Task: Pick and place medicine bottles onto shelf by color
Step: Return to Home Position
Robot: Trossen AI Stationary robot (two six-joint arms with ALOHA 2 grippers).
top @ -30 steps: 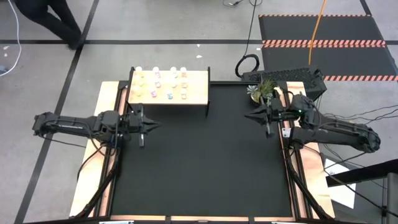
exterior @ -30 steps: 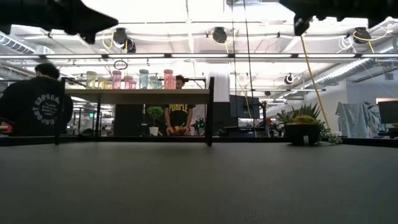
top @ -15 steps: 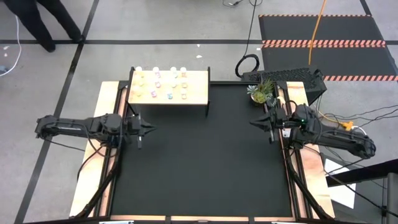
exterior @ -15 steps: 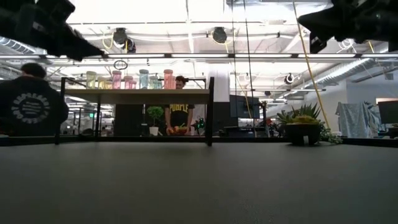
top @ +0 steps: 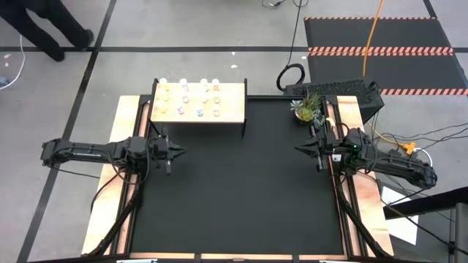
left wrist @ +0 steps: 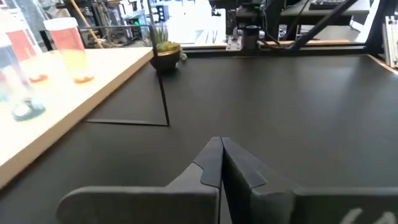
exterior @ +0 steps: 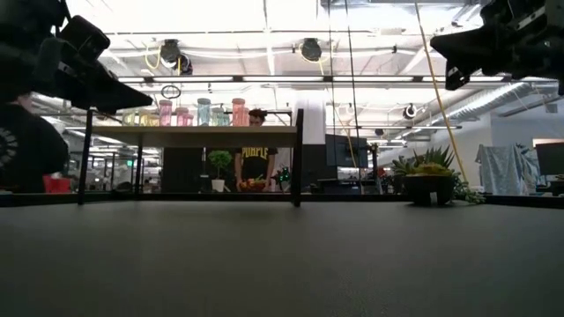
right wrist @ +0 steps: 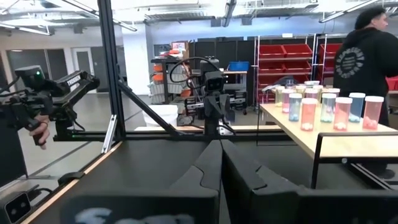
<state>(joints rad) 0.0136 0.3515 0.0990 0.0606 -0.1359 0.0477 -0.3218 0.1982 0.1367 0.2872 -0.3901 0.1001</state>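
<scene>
L pincer [top: 179,151] hung over the left edge of the surface [top: 241,197], fingers pressed together, nothing in it. R pincer [top: 297,149] was over the right edge, also closed & empty. I saw the medicine bottles [top: 191,101] standing in rows on the shelf [top: 232,111], which stood at the far left corner of the surface.

Open-plan robotics lab, red storage bins [right wrist: 292,59]
</scene>
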